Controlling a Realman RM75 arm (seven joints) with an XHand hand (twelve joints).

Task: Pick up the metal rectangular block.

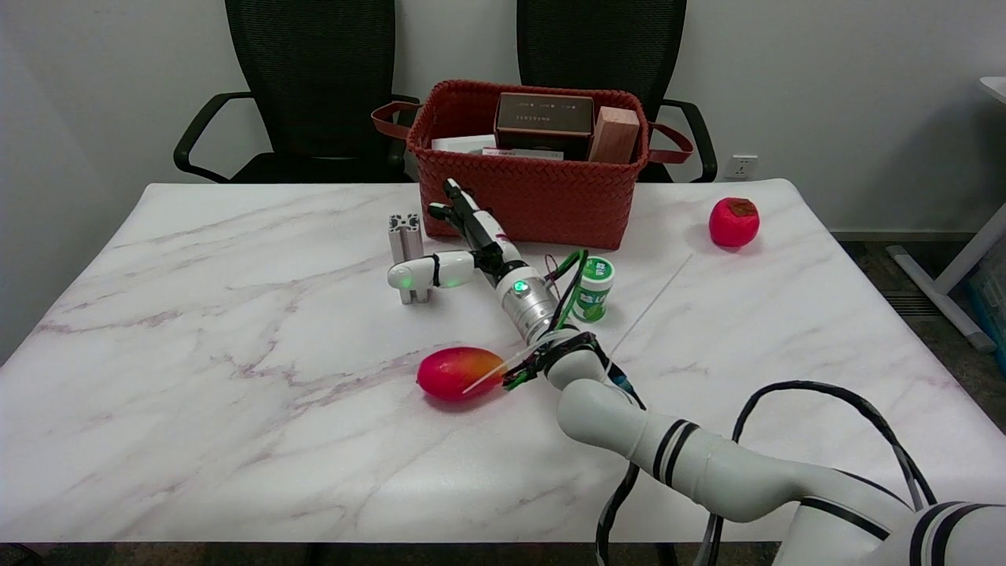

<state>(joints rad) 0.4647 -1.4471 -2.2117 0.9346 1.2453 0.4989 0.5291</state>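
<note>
I have the right hand [460, 248] out near the middle of the frame, a little above centre, with the arm [692, 464] reaching up from the lower right corner. The metal block [408, 255] stands upright on the marble table [196, 354], just left of the hand. One white finger [428, 271] lies across the front of the block, low on it, and seems to touch it; the other fingers stretch up and away toward the red woven basket [526, 196] behind. Nothing presses the block from the far side, so the hand does not have it grasped and at most rests against it. The block's base still looks to be on the tabletop.

Just right of the wrist stands a green and white tub [595, 289]. A red and yellow mango [460, 373] lies left of the forearm, near centre. A red fruit [734, 222] sits well apart at the upper right. The basket holds a brown box [544, 122] and a wooden block [614, 134]. Two black chairs [310, 79] stand behind the table.
</note>
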